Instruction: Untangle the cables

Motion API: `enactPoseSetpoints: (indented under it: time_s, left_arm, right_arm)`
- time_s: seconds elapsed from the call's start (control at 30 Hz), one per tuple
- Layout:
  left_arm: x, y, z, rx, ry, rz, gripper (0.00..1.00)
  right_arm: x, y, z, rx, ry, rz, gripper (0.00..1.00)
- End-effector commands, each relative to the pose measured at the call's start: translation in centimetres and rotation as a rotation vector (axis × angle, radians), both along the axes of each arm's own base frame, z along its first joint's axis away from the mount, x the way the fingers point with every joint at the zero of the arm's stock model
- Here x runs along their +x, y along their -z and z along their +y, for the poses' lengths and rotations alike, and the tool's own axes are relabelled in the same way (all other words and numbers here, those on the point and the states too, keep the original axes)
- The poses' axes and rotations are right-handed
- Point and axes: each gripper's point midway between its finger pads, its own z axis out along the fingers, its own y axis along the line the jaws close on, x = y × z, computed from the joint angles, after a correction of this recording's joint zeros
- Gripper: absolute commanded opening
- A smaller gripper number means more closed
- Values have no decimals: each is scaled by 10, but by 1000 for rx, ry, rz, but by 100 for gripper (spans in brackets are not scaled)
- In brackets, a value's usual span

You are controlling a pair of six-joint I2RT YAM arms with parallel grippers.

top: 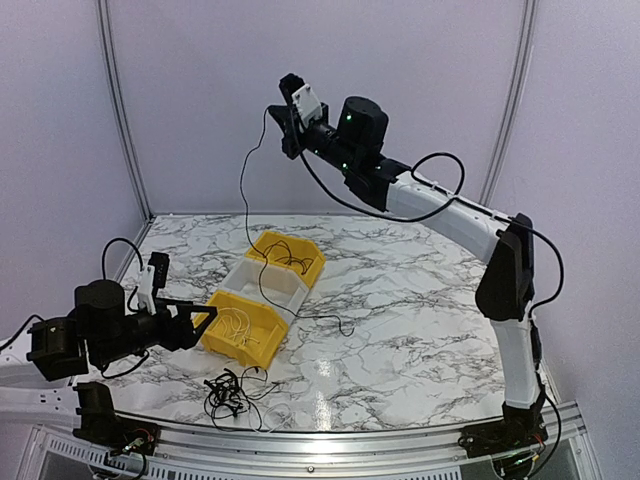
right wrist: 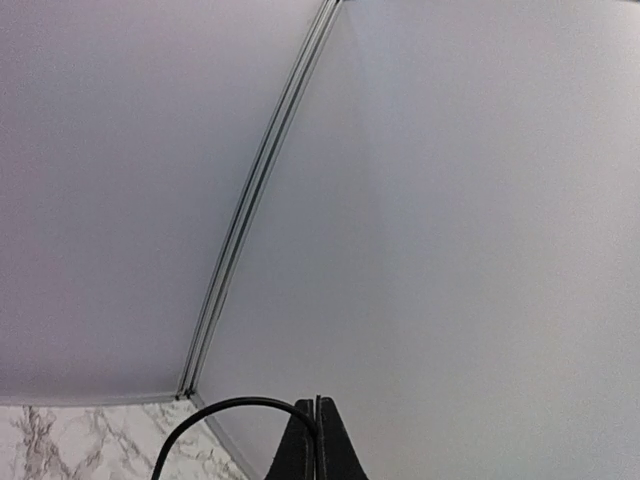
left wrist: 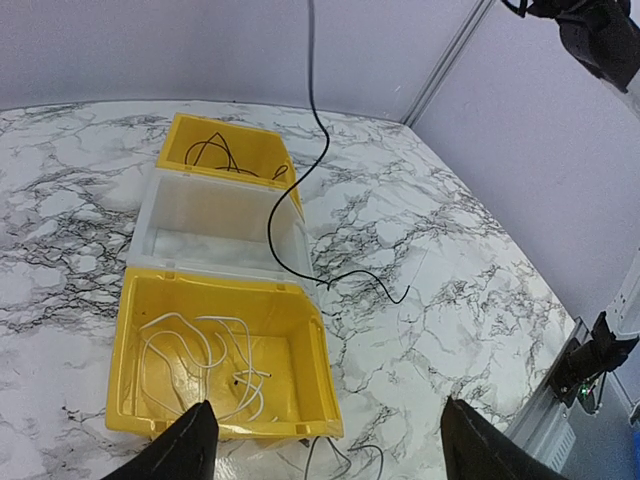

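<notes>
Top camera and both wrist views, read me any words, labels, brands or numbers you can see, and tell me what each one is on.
No text can be read in any view.
The near yellow bin, the white bin and the far yellow bin show plain plastic with no label.
The right arm shows only small green lights, no lettering.

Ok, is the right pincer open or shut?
Shut. The right pincer has its fingers pressed together, clamping a black cable that loops out beside them.
</notes>
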Motion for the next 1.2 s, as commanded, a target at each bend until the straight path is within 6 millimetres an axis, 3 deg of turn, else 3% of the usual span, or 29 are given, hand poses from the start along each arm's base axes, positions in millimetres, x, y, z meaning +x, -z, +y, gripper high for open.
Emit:
enactPoseSetpoints:
  time_s: [0.0, 0.1, 0.23, 0.4, 0.57, 0.73, 1.0, 1.17]
  left_arm:
    - [0, 6, 6, 6, -22, 11, 80]
    - [-1, 10, 7, 4, -27, 19, 80]
    - [-1, 11, 10, -13, -39, 22, 80]
    - [-1, 11, 14, -29, -58, 21, 80]
    - [0, 13, 15, -37, -67, 29, 80]
    - [-1, 16, 15, -45, -68, 46, 80]
    - [-3, 21, 14, -59, -68, 68, 79]
    - [-3, 20, 15, -60, -70, 65, 79]
  right_arm:
    - [22, 77, 10, -125, -7, 171, 0]
    - [21, 124, 13, -230, -23, 238, 0]
    - [-1, 176, 12, -357, -104, 285, 0]
    - [-19, 231, 5, -496, -153, 362, 0]
    - [-38, 273, -1, -614, -216, 426, 0]
    - [-51, 287, -10, -696, -242, 484, 0]
    - [-83, 294, -52, -863, -291, 497, 0]
    - [-95, 309, -54, -969, -363, 595, 0]
